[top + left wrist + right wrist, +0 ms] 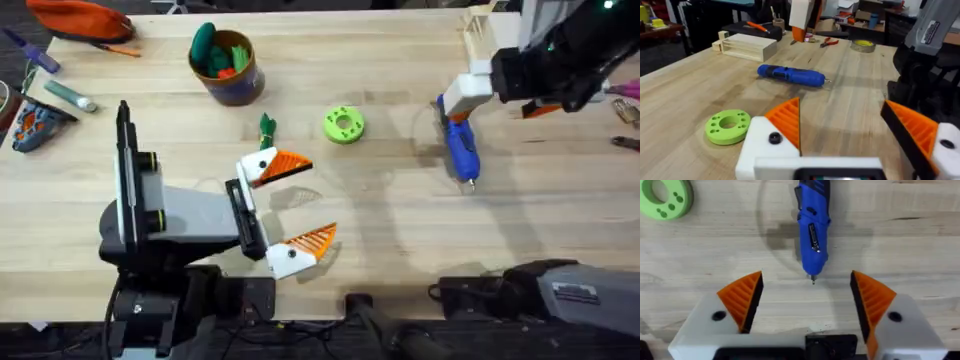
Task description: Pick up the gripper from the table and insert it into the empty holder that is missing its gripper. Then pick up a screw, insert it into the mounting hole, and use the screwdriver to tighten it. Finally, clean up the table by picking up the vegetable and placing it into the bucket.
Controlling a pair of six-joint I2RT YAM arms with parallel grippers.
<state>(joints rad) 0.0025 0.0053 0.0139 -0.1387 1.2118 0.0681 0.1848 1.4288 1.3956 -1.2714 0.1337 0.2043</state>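
- Left claw (288,212): low over the near-left part of the surface (400,215), fingers spread wide, nothing between them. Both white mounts carry orange ribbed pads (786,119).
- Vegetable (266,128): dark-green, lying on the surface just beyond the left claw's far finger; cannot tell whether they touch.
- Lime-green round disc (344,124): flat on the surface near the middle, just right of the vegetable and well clear of the screwdriver.
- Screwdriver (461,148): blue, lying on its side on the right half of the surface, thin metal tip toward the near edge.
- Right claw (807,295): above the screwdriver's far end in the overhead view. Wrist view shows its fingers wide apart, holding nothing, with the metal tip lying between the two orange pads and touching neither.
- Bucket (228,66): dark wall, tan rim, upright toward the far-left edge, green and orange toy pieces inside.
- Pale wooden box (747,46): near the far-right corner, beyond the screwdriver.
- Grey-green marker pen (68,94): at the left edge of the surface.
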